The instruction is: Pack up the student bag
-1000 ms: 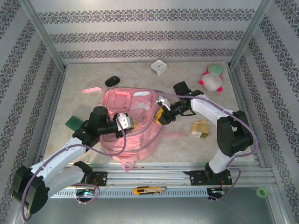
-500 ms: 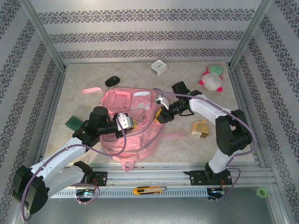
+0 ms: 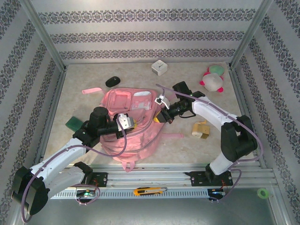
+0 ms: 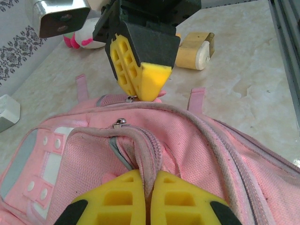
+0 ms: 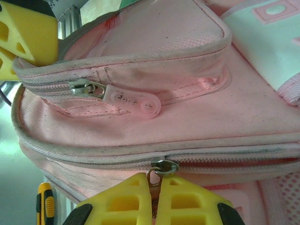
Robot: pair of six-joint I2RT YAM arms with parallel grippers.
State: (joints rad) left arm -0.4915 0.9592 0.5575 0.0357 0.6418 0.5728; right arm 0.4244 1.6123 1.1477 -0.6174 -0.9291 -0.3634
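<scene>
The student bag lies flat in the middle of the pale marbled table, front pockets facing up, with an arm reaching onto it from each side.

The left gripper comes in from the near-left. Its yellow fingers are pressed together on the bag. In the left wrist view they pinch a raised fold of pink fabric that runs along a zipper track, so the grip is on the bag itself.

The right gripper reaches across from the right to the bag's right-hand edge. Its fingers are closed tip to tip on a small metal zipper pull, which sits on a long, nearly closed zipper line. The metal loop drops down between the two yellow tips. Above that line, a second slider with a pink rubber tab lies flat against a pocket.

Other things are scattered around the bag:
- A black computer mouse and a flat pink strip lie just beyond its far-left corner.
- A white cube sits at the back of the table.
- A pink-and-white plush toy lies toward the far right.
- A tan-and-white object rests just to the right of the bag, under the right arm.
- A green item lies at the left, beside the left arm.
- A yellow-and-black utility knife lies on the rail at the near edge — well apart from the bag.
</scene>
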